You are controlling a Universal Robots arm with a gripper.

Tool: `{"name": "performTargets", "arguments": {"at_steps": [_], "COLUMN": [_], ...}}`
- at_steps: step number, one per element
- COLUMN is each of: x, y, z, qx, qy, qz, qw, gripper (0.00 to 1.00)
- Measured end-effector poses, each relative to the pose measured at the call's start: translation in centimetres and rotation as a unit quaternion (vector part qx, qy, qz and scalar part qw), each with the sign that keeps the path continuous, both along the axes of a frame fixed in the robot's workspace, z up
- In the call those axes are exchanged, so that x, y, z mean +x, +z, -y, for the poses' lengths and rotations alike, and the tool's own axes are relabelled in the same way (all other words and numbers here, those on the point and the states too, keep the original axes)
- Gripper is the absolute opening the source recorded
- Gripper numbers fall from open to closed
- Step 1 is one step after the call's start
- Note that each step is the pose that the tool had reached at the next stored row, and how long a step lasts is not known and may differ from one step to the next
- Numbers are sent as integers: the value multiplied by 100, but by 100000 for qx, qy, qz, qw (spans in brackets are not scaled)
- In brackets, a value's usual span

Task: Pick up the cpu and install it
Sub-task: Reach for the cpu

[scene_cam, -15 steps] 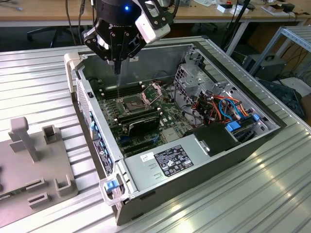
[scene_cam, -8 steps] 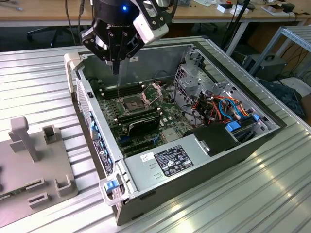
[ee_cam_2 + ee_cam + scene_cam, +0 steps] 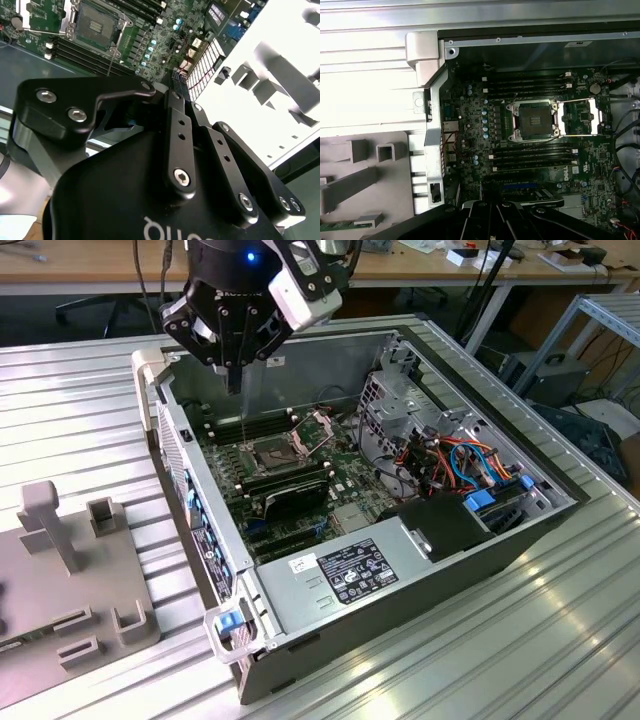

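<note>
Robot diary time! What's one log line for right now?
gripper: over open computer case | socket: frame open, empty | install: not done

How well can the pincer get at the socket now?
Probably yes: the pincer hangs over the open case, the socket lies bare, its frame swung open, and nothing stands between them.
</note>
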State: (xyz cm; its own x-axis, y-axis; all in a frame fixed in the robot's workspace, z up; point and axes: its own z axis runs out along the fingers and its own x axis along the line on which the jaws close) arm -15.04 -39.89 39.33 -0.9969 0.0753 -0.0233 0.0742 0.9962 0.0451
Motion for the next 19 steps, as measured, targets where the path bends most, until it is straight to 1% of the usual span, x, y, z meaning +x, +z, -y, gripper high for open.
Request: {"name": "performTargets", "arguments": {"at_steps": [11,19], "x": [-79,-107], "y": [0,0], "z": [0,0], "qx": [2,0], "qy": [-1,-4], "qz": [0,-2], "qw": [100000,100000], "gripper": [11,11]}}
